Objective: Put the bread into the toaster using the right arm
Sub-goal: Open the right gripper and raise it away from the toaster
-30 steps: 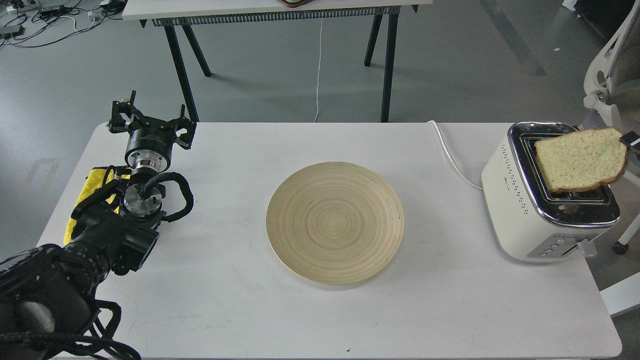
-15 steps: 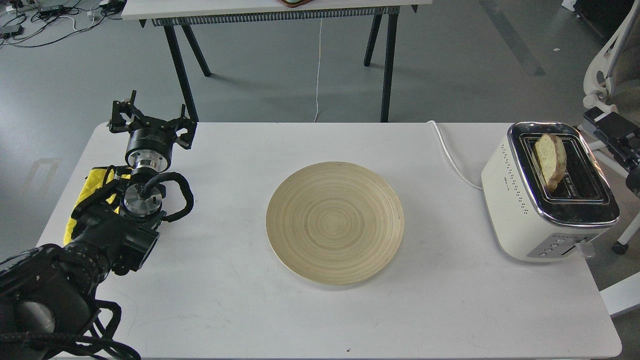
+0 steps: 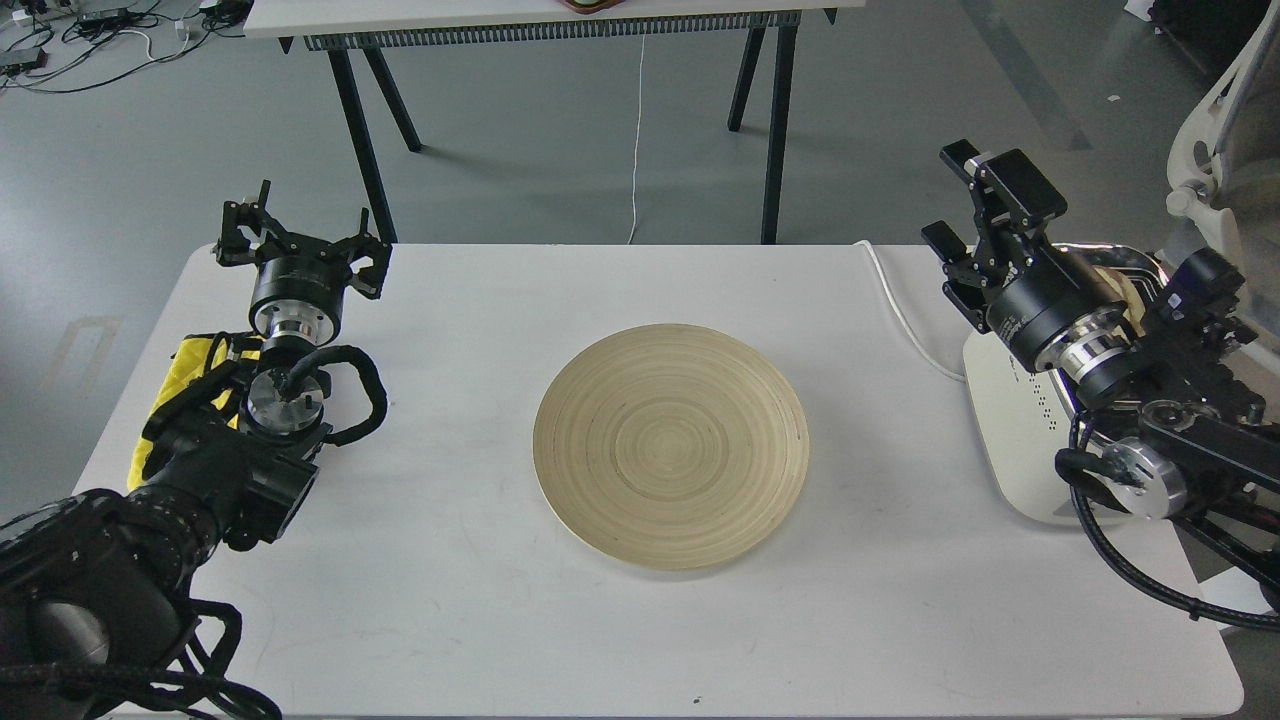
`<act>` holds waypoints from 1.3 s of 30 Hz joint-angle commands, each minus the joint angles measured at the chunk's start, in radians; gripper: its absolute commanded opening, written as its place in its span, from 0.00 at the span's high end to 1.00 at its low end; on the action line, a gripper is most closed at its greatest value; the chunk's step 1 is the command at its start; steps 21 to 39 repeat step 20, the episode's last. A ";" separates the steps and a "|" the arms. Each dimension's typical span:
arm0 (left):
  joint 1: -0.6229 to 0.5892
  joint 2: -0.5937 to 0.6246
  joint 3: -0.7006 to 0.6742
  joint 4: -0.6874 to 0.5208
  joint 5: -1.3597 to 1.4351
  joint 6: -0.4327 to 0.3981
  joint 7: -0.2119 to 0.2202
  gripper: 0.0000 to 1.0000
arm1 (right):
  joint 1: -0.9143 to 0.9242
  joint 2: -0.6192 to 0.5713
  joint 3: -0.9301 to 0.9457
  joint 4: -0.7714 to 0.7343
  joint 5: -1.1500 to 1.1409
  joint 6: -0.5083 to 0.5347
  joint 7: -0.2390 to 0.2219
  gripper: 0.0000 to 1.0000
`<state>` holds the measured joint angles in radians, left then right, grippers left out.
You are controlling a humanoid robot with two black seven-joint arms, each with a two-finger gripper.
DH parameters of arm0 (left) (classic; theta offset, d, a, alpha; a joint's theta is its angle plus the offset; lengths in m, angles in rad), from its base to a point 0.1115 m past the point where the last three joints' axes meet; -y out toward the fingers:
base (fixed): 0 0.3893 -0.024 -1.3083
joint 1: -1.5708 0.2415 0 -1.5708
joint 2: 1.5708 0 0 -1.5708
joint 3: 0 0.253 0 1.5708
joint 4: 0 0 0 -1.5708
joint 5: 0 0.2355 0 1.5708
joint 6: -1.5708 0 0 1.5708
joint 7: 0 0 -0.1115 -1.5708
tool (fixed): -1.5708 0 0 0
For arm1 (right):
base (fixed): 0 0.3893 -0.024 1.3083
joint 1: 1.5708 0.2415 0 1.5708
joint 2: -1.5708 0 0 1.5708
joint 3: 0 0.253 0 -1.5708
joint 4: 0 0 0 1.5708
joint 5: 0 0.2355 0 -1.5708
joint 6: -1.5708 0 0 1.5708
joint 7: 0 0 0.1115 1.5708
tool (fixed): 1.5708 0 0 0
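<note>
The cream-white toaster (image 3: 1012, 425) stands at the table's right edge, mostly hidden behind my right arm. Only a sliver of the tan bread (image 3: 1122, 288) shows above its chrome top, behind the wrist; it seems to stand in a slot. My right gripper (image 3: 958, 200) is open and empty, up above the toaster's far left corner and pointing up and to the left. My left gripper (image 3: 300, 240) is open and empty at the table's far left, away from the toaster.
An empty round wooden plate (image 3: 670, 445) lies at the middle of the white table (image 3: 480, 620). The toaster's white cord (image 3: 900, 310) runs off the far edge. A yellow cloth (image 3: 180, 375) sits by my left arm. A white chair (image 3: 1215, 150) stands at the right, and another table (image 3: 500, 20) stands behind.
The bread went from held flat over the toaster to standing in a slot. My right arm let go, then swung in over the toaster with its gripper open.
</note>
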<state>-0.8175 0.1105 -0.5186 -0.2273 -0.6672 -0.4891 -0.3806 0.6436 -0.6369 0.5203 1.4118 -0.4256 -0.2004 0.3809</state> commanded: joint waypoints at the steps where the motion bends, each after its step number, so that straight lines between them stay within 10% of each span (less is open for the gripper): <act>1: 0.000 0.000 0.000 0.000 0.000 0.000 0.000 0.00 | -0.001 0.218 0.107 -0.227 0.057 0.195 0.001 0.03; 11: 0.000 0.000 0.000 0.000 0.000 0.000 0.000 0.00 | 0.004 0.529 0.428 -0.697 0.067 0.686 -0.002 0.02; 39: 0.000 0.000 0.000 0.000 0.000 0.000 0.000 0.00 | -0.015 0.536 0.442 -0.703 0.154 0.689 0.006 0.02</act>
